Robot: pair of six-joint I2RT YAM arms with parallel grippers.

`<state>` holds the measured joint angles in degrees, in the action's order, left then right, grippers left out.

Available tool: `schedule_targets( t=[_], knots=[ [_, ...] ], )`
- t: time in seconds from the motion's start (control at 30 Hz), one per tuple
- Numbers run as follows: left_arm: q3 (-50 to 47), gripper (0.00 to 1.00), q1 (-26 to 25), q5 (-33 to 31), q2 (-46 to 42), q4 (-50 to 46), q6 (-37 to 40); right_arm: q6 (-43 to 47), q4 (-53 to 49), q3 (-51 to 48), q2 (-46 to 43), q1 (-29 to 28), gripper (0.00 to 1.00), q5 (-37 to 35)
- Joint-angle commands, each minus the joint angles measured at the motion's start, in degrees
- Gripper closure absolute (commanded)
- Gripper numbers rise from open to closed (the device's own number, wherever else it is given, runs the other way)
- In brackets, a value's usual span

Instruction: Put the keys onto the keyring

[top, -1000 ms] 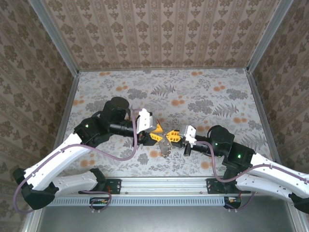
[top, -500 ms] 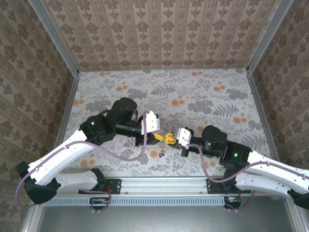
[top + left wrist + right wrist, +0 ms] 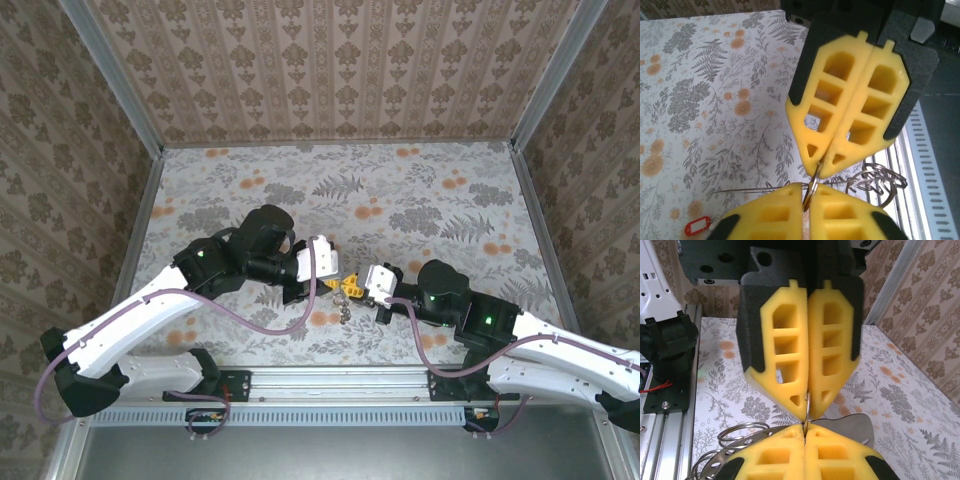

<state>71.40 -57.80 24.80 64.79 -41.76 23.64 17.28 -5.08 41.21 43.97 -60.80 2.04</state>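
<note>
Starting nearest the arm bases: a bunch of small silvery metal bits (image 3: 343, 312) sits just on the near side of the thin silvery hoop keyring (image 3: 812, 189), prob dangling from it. Among them are a leaf-shaped wire charm (image 3: 879, 181) and some coiled split rings (image 3: 740, 432). Can't tell exactly what links to what.

At the keyring itself, the left tool (image 3: 823, 167) has its yellow ribbed fingers pressed together, pinching the hoop's edge from one side. The right tool (image 3: 807, 402), likewise pressed together, pinches it from the opposite side, so the two sets of tips almost meet. Two grips on one thin hoop prob stop it twisting or flopping. They also keep it up off the floral-patterned table (image 3: 420, 200), where its coil could be worked apart.

The small silvery key piece w/ red oval tag (image 3: 697, 226) lies flat on the table, apart from the keyring and toward the lower left of it in the left wrist view. It isn't on the hoop and no tool touches it, so threading looks not yet begun. With both tools busy, one likely has to let go to fetch the key; the risk is the hoop swinging once a grip is lost.

Beyond the keyring the table runs back to the patterned back wall (image 3: 340, 70).
</note>
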Motion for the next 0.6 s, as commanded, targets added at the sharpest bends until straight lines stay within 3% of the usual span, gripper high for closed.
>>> schedule_targets(
  t=[0.0, 0.3, 0.43, 0.57],
  knots=[
    [1.21, 1.0, -0.78, -3.51, 0.08, -0.28, 1.01, 1.01, 2.08, 2.37, -1.16, -0.46, 1.0, 0.25],
    [-3.17, 1.0, -2.54, -9.02, -2.61, 7.4, 3.19, 1.34, 3.07, 1.59, -2.22, -0.46, 1.0, 2.61],
    [-7.45, 1.0, -2.69, -12.42, -6.05, 11.81, 4.9, -0.48, 2.89, 1.43, -2.64, -0.31, 0.65, 1.93],
    [-11.39, 1.0, -3.88, -12.57, -10.23, 14.11, 5.47, -4.73, 2.27, 1.17, -4.24, 1.73, 0.36, 1.34]
  ],
)
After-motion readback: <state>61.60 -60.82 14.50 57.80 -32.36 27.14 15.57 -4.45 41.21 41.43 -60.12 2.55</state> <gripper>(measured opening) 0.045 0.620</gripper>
